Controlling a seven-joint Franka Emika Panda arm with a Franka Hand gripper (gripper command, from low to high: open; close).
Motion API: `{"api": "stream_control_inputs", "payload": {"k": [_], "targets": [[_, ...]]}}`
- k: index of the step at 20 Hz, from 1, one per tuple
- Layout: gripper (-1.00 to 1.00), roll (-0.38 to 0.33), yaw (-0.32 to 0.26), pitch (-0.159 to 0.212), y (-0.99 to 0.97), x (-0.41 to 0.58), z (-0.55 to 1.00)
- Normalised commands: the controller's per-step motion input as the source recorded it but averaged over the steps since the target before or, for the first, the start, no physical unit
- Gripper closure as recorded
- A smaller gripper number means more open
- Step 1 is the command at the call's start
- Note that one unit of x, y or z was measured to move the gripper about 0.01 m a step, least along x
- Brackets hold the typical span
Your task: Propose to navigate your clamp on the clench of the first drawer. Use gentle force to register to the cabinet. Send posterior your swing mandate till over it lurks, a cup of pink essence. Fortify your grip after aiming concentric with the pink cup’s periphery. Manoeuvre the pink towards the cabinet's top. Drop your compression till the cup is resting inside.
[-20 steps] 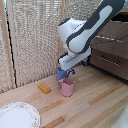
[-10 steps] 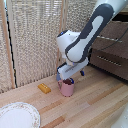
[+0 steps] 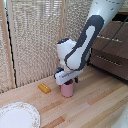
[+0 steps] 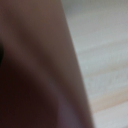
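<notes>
The pink cup (image 3: 67,90) stands upright on the wooden table, below the white arm. My gripper (image 3: 67,80) is straight over it, down at its rim, with the dark fingers at the cup's top. I cannot tell whether they are pressing on it. In the wrist view the blurred pink cup wall (image 4: 35,65) fills most of the picture. The dark brown cabinet (image 3: 112,50) stands at the exterior view's right, its drawer fronts and silvery bar handles only dimly seen. Its top is cut off by the arm and the frame edge.
A small yellow block (image 3: 44,88) lies on the table just to the exterior view's left of the cup. A white patterned plate (image 3: 17,115) sits at the front left. A pale slatted screen (image 3: 35,40) stands behind the table.
The arm has come down a little over the pink cup. The cup has stayed in the same place on the table.
</notes>
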Motion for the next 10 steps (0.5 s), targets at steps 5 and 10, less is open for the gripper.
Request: {"api": "stream_control_inputs", "payload": {"k": [5, 10], "targets": [[1.00, 0.003, 0.051, 0.005, -0.06, 0.001, -0.04], [1.00, 0.017, 0.007, -0.005, -0.12, -0.004, 0.01]]}}
